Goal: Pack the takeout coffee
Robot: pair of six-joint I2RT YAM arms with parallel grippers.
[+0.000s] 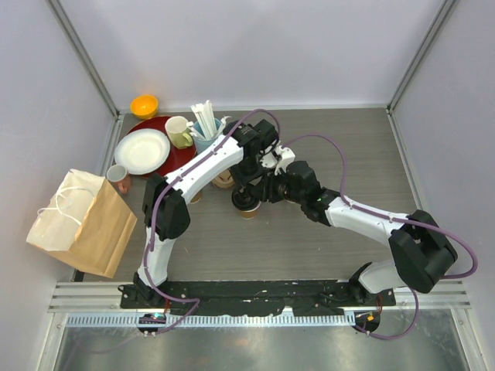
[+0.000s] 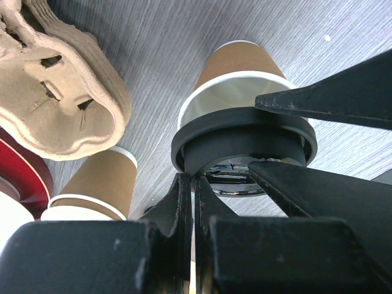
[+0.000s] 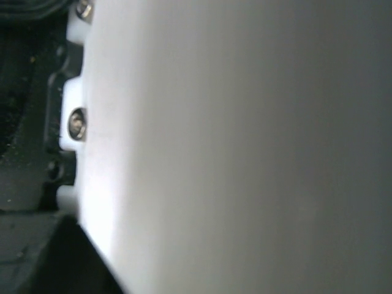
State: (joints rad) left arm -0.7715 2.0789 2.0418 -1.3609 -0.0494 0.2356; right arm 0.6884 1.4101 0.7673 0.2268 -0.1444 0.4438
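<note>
Stretching far over the table [image 1: 348, 154], left gripper [image 2: 188, 181] squeezed shut; right gripper [image 2: 254, 133] seems to hold the black lid [image 2: 208, 142] on a cup [image 2: 242, 61].

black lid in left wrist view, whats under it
A brown paper cup, a strip of its cream-white inside showing. The black lid hides the rest, so any contents cannot be seen.
</note>
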